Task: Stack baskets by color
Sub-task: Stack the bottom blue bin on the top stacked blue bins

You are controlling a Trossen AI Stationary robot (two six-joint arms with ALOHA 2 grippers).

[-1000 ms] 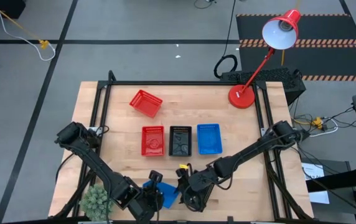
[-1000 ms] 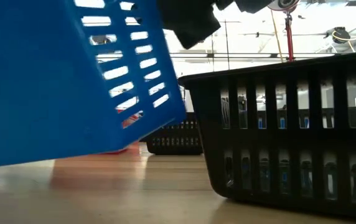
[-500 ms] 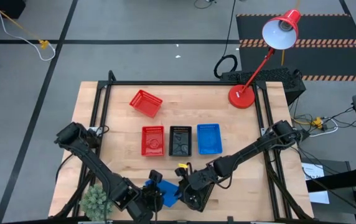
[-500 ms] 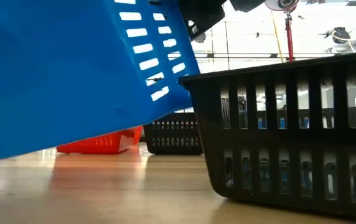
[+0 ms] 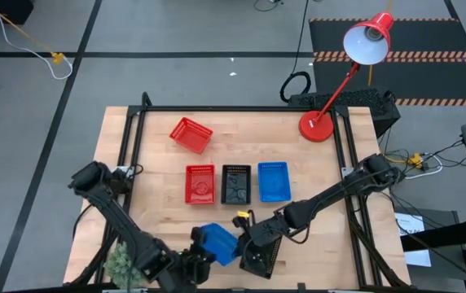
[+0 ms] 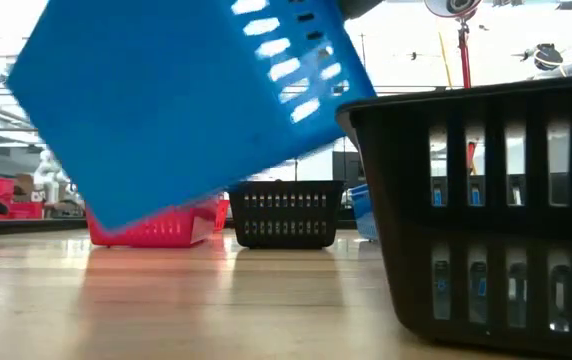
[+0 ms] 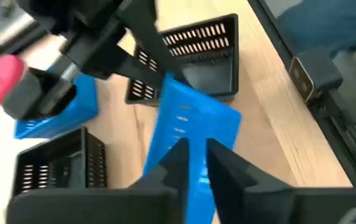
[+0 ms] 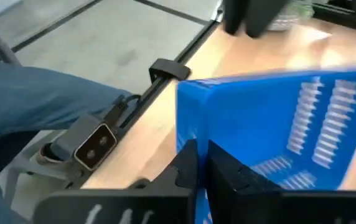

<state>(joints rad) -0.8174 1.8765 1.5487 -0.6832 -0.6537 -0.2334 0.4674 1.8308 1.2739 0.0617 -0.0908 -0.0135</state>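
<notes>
The blue basket (image 5: 217,243) is up off the worktop (image 5: 160,175) at the near edge, tipped over more than a second ago and still at my left gripper (image 5: 194,262). My right gripper (image 5: 245,244) reaches low across from the right, jaws now pinched on its wall. Left jaws sit narrow at its rim; can't tell if they grip. Black basket (image 6: 486,220) sits beside it.

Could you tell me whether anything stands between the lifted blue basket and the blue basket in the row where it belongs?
Only my right gripper, above the bare wood between them. The lifted blue basket hangs tilted near the front edge; the blue basket in the row lies farther back, to the right. The black basket stands left of that line.
</notes>
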